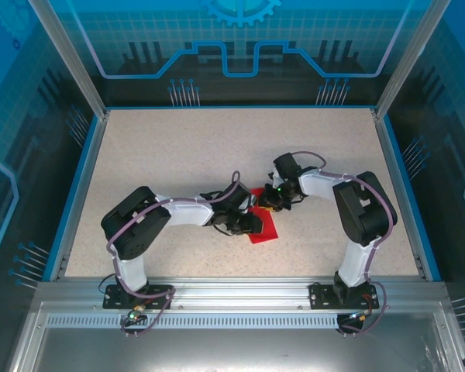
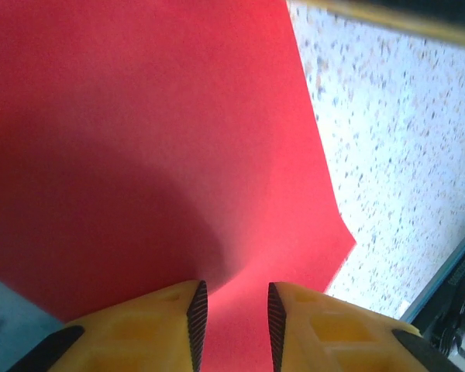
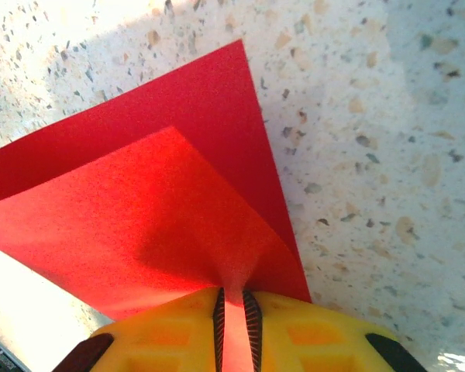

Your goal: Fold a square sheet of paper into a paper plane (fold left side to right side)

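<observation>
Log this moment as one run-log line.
stage: fold under way | red paper: top layer raised over lower layer, on table | right gripper: shut on paper's raised layer | left gripper: jaws apart over paper

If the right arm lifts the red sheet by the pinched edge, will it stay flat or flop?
Probably floppy: the red sheet bows up into the shut jaws of the right gripper rather than lying flat. Likely very light, so a push may slide it across the smooth table. The thin pinched edge might crease if pulled hard.
</observation>
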Robot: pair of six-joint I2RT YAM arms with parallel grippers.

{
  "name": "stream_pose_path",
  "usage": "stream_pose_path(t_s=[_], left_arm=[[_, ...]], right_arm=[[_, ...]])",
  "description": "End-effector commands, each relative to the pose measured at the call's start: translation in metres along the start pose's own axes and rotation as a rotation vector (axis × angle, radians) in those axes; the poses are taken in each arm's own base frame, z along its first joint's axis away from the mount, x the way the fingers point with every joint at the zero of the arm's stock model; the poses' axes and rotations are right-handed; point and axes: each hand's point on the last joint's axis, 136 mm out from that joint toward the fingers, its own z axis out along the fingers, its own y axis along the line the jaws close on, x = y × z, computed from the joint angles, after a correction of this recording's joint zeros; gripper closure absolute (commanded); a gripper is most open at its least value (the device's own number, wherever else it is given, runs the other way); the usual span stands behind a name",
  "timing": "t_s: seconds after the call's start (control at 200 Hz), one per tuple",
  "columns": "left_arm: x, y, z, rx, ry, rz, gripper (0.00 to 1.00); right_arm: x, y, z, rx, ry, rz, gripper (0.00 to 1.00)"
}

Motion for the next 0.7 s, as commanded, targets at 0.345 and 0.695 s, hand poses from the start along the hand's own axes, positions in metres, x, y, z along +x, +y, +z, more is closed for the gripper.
stream_pose_path(t_s=[0.345,0.695], left_arm=[[0.06,-0.002,0.005,-0.031,0.097,-0.027,0.69],[0.06,-0.022,-0.018,0.059,0.047,-0.015,0.67]], right_arm=[[0.008,-0.032,0.014,0.113,0.045,0.046,0.8],[0.006,-0.032,0.012,0.097,0.034,0.053,0.8]])
